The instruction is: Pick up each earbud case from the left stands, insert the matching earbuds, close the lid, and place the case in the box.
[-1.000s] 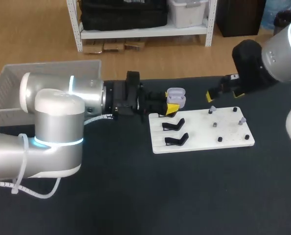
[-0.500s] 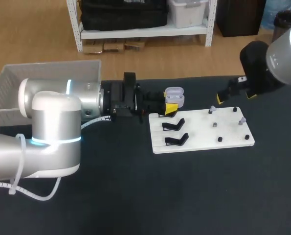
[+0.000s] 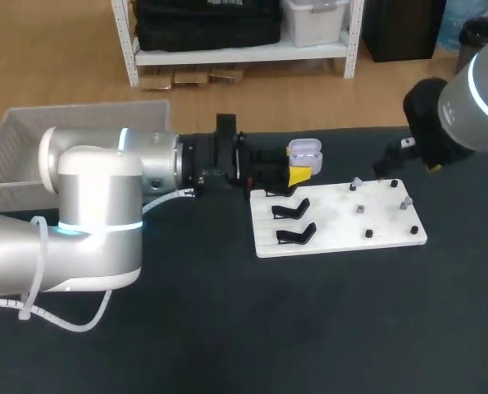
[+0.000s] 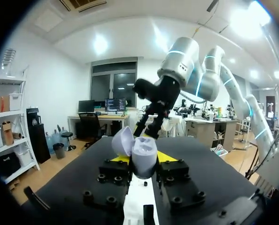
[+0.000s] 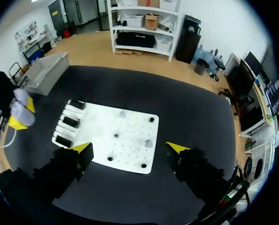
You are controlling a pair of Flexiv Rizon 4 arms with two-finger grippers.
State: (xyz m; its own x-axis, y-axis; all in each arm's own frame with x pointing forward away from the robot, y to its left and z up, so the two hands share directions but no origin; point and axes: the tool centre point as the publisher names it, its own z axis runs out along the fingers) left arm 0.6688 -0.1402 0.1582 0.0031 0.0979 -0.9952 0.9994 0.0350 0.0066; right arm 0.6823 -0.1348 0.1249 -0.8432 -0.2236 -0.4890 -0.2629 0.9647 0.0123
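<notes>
Case (image 3: 304, 151), lid open, clenched in left claw (image 4: 144, 160), arm stretched level beside board (image 3: 342, 223); right claw (image 5: 130, 148) released, high above board, pointing down.

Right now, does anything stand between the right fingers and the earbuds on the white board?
Nothing visible does. The right fingers hang open above the white board, whose earbuds sit uncovered on pegs. The left fingers hold the earbud case off to one side.

Robotics lab: left arm (image 3: 104, 189), right arm (image 3: 465, 107), black table (image 3: 227, 328)
</notes>
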